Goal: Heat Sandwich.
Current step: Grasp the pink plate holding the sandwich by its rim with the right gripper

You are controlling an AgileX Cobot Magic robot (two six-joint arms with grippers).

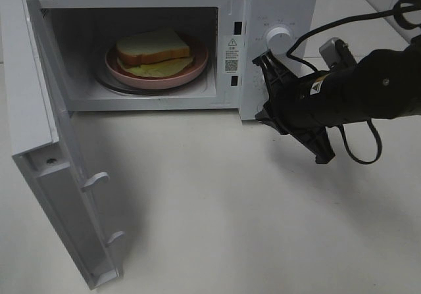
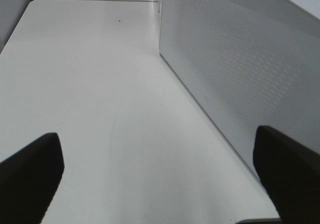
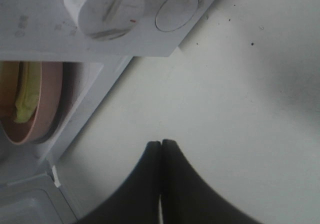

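The sandwich [image 1: 154, 49], pale bread over yellowish layers, lies on a salmon-pink plate [image 1: 194, 70] inside the open white microwave [image 1: 279, 4]. An edge of it shows in the right wrist view [image 3: 25, 101] on the plate [image 3: 47, 103]. My right gripper [image 1: 262, 116] is shut and empty, low in front of the microwave's control panel, to the right of the cavity; its fingers [image 3: 150, 179] are pressed together. My left gripper [image 2: 160, 184] is open and empty over the table beside the microwave's perforated side wall [image 2: 240, 68]. It is out of the high view.
The microwave door [image 1: 46, 162] is swung fully open and juts forward at the left. The dial [image 1: 279, 39] [image 3: 104, 6] and a round button [image 3: 176, 9] sit on the panel. A black cable [image 1: 362, 156] loops under the right arm.
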